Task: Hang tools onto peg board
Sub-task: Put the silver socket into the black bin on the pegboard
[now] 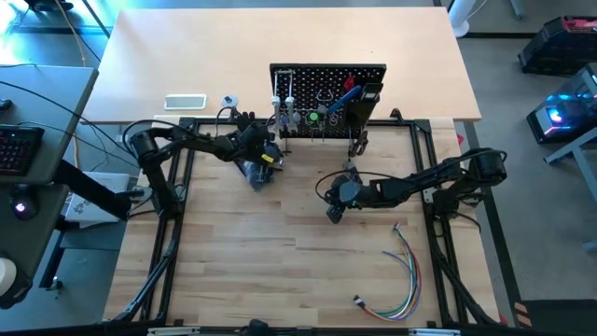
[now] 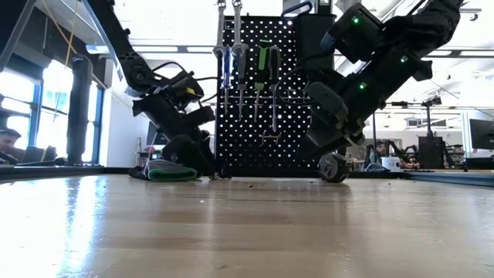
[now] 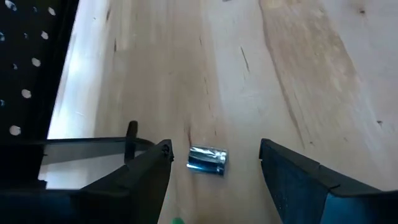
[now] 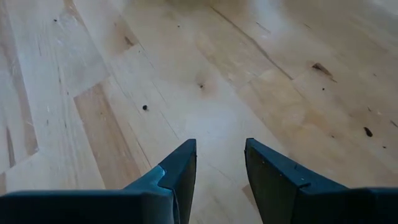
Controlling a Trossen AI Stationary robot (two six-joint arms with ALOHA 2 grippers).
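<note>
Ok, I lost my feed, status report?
Left gripper open, low beside peg board. Right gripper part open, empty, above bare table. Tools hung. Nothing blocking.

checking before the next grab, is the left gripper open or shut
Open: the left gripper shows a wide gap between its fingers, nothing held, above a small shiny object on the table.

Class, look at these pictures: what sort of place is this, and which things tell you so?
Probably a robotics lab or workshop. Two robot arms work over a wooden table, a peg board holds tools, and more workstations and monitors show behind.
</note>
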